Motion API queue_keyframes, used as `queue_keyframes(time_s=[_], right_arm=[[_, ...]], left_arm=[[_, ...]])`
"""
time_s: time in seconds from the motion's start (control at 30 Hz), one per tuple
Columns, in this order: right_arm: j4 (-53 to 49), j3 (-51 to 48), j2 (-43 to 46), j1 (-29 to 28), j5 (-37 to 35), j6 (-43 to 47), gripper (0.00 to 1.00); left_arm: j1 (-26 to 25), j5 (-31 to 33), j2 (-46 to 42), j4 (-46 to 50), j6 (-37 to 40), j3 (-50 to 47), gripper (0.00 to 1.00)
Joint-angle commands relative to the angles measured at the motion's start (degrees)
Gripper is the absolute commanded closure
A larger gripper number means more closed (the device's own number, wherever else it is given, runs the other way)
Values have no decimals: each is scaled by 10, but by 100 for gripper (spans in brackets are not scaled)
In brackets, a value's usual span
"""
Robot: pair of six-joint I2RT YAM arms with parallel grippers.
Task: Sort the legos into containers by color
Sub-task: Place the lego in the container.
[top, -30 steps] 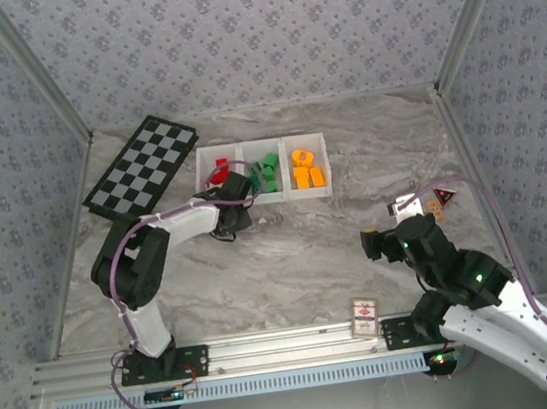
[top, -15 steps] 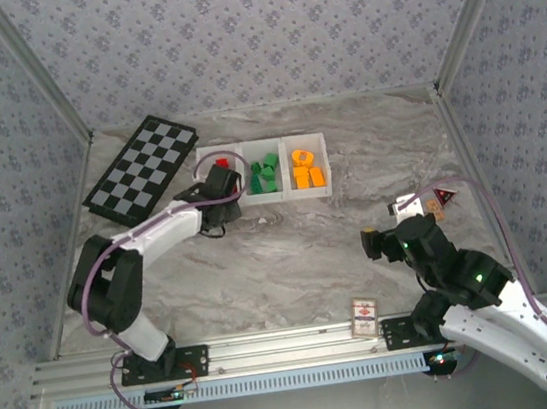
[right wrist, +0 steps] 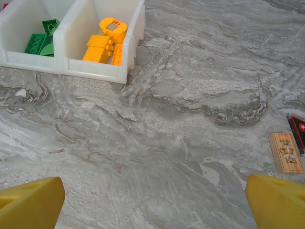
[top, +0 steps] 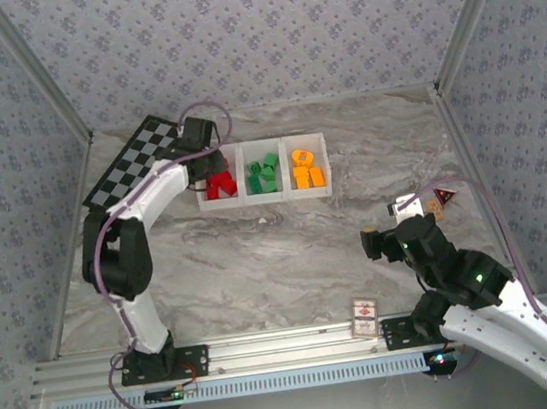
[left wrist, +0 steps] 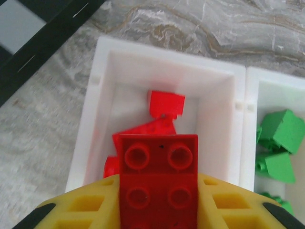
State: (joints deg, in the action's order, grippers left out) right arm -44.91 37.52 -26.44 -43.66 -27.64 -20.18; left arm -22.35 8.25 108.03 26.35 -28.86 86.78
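The white three-bin tray [top: 281,143] sits at the back of the table. My left gripper [top: 210,168] hangs over its left bin, shut on a red lego [left wrist: 158,162] that stands between the yellow fingers [left wrist: 86,205]. Below it in that bin [left wrist: 214,119] lie other red legos [left wrist: 166,104]. Green legos [top: 266,172] are in the middle bin and orange ones [top: 307,172] in the right bin, and both colours also show in the right wrist view, green [right wrist: 39,42] and orange [right wrist: 101,47]. My right gripper [top: 371,242] stands open above bare table, fingertips [right wrist: 33,195] wide apart.
A black-and-white checkerboard [top: 143,171] lies left of the tray, under the left arm. A small red-and-white card box [top: 366,315] is at the near edge. Small cards and a wooden tile [right wrist: 286,152] lie at the right. A white scrap [right wrist: 20,92] sits before the tray.
The left arm has swung from the table in front of the tray up and back over the left bin, carrying the red lego. The right arm has not moved.
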Motion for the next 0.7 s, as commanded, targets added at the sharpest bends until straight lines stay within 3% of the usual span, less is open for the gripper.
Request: queue_keyframes(time_s=[0.0, 0.23, 0.47, 0.67], right_arm=[[-14, 2, 9, -7, -22, -12, 0], [-19, 3, 11, -18, -34, -13, 0], [-17, 2, 11, -19, -36, -12, 0], [-16, 1, 10, -19, -35, -12, 0]], left_arm=[[4, -41, 51, 30, 33, 59, 65], [5, -70, 104, 35, 34, 103, 63], [5, -73, 92, 12, 35, 76, 43], [6, -47, 26, -32, 36, 21, 29]])
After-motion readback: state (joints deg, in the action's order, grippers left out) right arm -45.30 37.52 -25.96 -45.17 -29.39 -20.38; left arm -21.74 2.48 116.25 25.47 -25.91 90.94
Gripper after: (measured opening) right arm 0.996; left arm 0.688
